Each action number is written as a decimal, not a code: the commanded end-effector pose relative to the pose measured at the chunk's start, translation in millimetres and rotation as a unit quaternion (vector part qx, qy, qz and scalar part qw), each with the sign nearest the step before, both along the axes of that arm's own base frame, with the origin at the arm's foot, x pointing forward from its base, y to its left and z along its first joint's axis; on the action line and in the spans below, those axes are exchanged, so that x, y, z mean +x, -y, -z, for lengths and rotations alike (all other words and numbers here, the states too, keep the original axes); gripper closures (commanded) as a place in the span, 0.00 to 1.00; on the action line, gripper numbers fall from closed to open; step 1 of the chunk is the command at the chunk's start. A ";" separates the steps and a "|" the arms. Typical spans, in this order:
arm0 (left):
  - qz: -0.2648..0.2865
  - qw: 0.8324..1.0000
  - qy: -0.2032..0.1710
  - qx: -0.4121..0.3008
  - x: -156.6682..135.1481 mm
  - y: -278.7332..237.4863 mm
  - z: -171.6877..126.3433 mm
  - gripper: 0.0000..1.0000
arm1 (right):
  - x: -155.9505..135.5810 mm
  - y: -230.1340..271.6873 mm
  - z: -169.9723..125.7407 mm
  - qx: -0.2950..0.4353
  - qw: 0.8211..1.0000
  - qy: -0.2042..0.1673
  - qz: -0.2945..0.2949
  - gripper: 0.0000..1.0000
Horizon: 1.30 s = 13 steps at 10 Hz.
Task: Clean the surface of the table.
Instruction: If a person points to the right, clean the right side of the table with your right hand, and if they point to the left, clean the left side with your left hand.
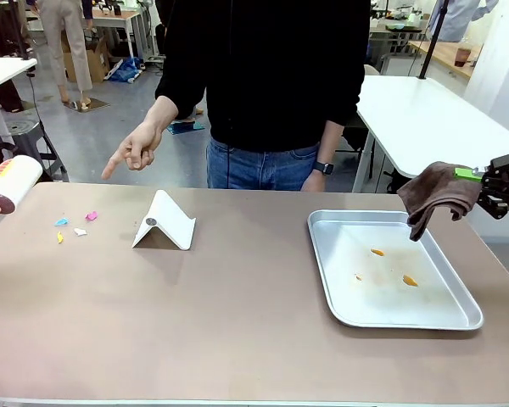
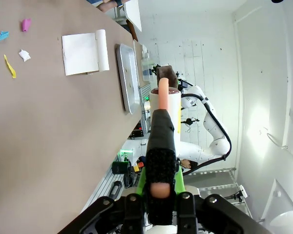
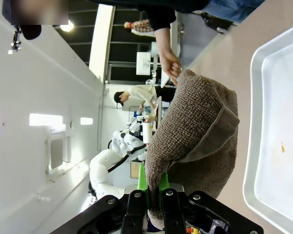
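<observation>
Taupe table (image 1: 237, 339) stretches lengthwise from robot's left to right.

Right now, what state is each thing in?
Brownish-taupe matte table: littered with coloured paper scraps at left end.
Shiny rectangular metal tray: soiled with orange bits.
Brown terry cloth: hanging, clamped in right tool.
White roller with pink handle: clamped in left tool.
White folded stand: standing.

Matte, smooth table (image 1: 237, 339); shiny metal tray (image 1: 424, 301) & rough terry cloth (image 1: 437, 191).
</observation>
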<state>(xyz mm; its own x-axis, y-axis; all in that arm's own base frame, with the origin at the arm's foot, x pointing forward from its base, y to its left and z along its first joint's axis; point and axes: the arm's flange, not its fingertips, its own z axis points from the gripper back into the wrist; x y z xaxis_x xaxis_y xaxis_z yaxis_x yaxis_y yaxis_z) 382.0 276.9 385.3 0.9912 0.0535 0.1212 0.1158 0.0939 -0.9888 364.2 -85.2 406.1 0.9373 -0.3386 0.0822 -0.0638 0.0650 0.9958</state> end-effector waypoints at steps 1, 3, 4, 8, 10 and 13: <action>0.000 1.000 0.011 -0.007 -1.8 -0.8 -2.7 0.77 | -2.2 0.0 -1.9 0.002 1.000 0.000 -0.006 0.91; 0.000 1.000 0.011 -0.007 -1.8 -0.8 -2.7 0.77 | -2.2 0.0 -1.9 0.002 1.000 0.000 -0.006 0.91; 0.000 1.000 0.011 -0.007 -1.8 -0.8 -2.7 0.77 | -2.2 0.0 -1.9 0.002 1.000 0.000 -0.006 0.91; -0.079 0.991 -0.015 0.104 18.3 -10.8 1.3 0.77 | -2.2 0.0 -1.9 0.002 1.000 0.000 -0.006 0.91; -0.125 0.979 -0.024 0.160 31.6 -20.8 5.5 0.77 | -2.2 0.0 -1.9 0.002 1.000 0.000 -0.006 0.91; -0.104 0.974 -0.047 0.193 65.1 -22.3 19.5 0.77 | -2.2 0.0 -1.9 0.002 1.000 0.000 -0.006 0.91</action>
<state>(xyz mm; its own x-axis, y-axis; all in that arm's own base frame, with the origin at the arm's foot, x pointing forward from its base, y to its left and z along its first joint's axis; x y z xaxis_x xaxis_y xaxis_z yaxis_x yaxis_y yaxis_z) 436.3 301.1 365.1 0.9604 0.2508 0.1214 -0.0115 0.4710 -0.8821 364.2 -85.1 405.9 0.9374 -0.3384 0.0817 -0.0634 0.0648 0.9959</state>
